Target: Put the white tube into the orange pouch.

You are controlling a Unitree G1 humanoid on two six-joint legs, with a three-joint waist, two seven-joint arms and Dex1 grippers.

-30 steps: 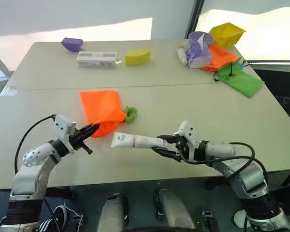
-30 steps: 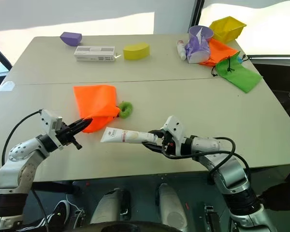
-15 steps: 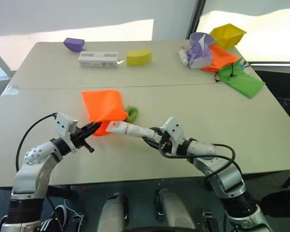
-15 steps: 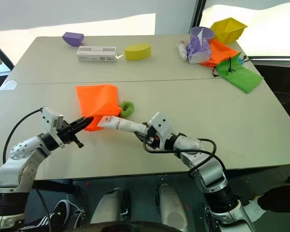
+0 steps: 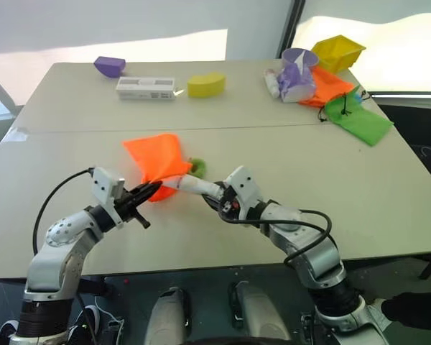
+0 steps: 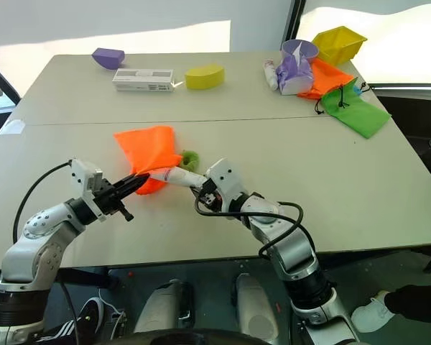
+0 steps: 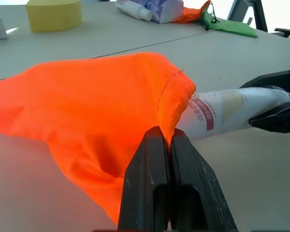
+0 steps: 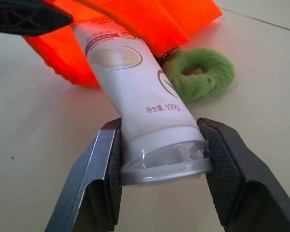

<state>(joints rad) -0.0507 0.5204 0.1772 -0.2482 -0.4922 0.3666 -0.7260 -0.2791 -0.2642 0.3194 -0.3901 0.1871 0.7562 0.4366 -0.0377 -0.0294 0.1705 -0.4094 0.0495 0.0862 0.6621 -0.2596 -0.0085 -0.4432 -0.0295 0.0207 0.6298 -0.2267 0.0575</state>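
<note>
The broad beige counter (image 5: 330, 180) carries everything, with a seam running across its middle. Near its front edge lies the bright neon-orange fabric drawstring pouch (image 5: 152, 159), its near edge lifted off the surface and its green ring (image 5: 198, 167) resting just beside it. The left tool (image 5: 148, 191) has its two black fingers pressed fully together on the pouch's open hem, holding that edge raised. The slim white squeeze tube with a red-pink band of print (image 5: 190, 185) slants from the right tool (image 5: 217, 197) toward the pouch — its far end is tucked under the lifted orange fabric at the mouth, while its near end sits clamped between the right tool's two padded fingers, which stand partway apart around it. At the counter's far right corner sit a yellow plastic bin (image 5: 337, 51), a green fabric pouch (image 5: 358, 118), a second orange pouch (image 5: 329, 84) and a crumpled lilac bag (image 5: 297, 73) with a stubby white container (image 5: 271, 83) touching it. Along the far edge — well apart from the tools — stand a long white box (image 5: 145, 88), a yellow block (image 5: 205, 84) and a small purple block (image 5: 109, 66).
</note>
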